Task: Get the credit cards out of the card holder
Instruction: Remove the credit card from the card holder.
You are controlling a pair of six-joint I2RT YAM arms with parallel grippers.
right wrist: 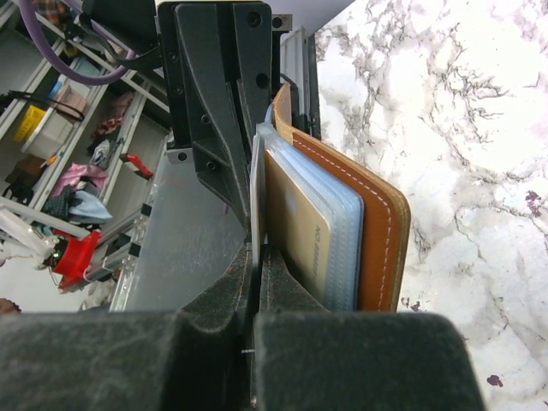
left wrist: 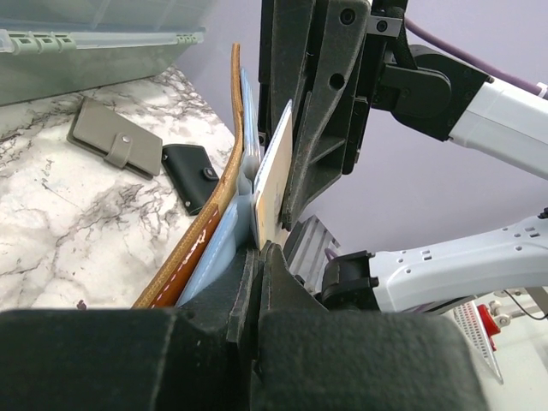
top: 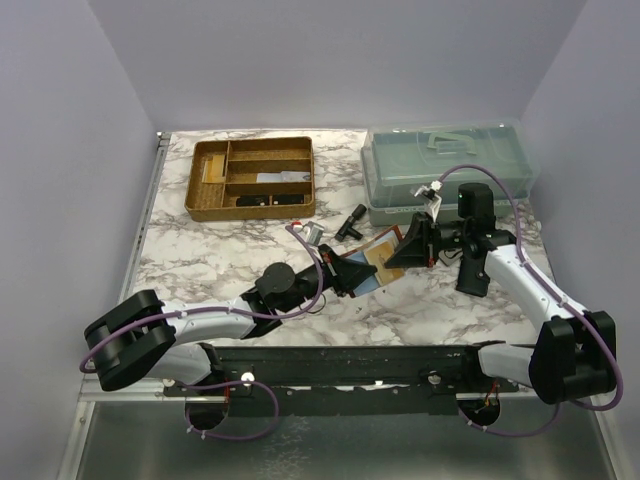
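The card holder (top: pixel 383 258), reddish-brown leather with pale blue inner pockets, is held on edge above the table between my two grippers. In the left wrist view its leather cover (left wrist: pixel 210 224) stands left of a tan credit card (left wrist: pixel 274 180), whose lower edge runs into my shut left gripper (left wrist: pixel 259 254). My right gripper (right wrist: pixel 258 261) is shut on a thin pale inner leaf of the card holder (right wrist: pixel 378 224). Another tan credit card (right wrist: pixel 295 224) sits in a clear pocket beside that leaf. The two grippers face each other closely (top: pixel 345 272) (top: pixel 410 246).
A gold-brown divided tray (top: pixel 252 178) stands at the back left and a clear lidded box (top: pixel 445 168) at the back right. A grey snap wallet (left wrist: pixel 114 147) and a small black pouch (left wrist: pixel 193 173) lie on the marble to the right of the card holder.
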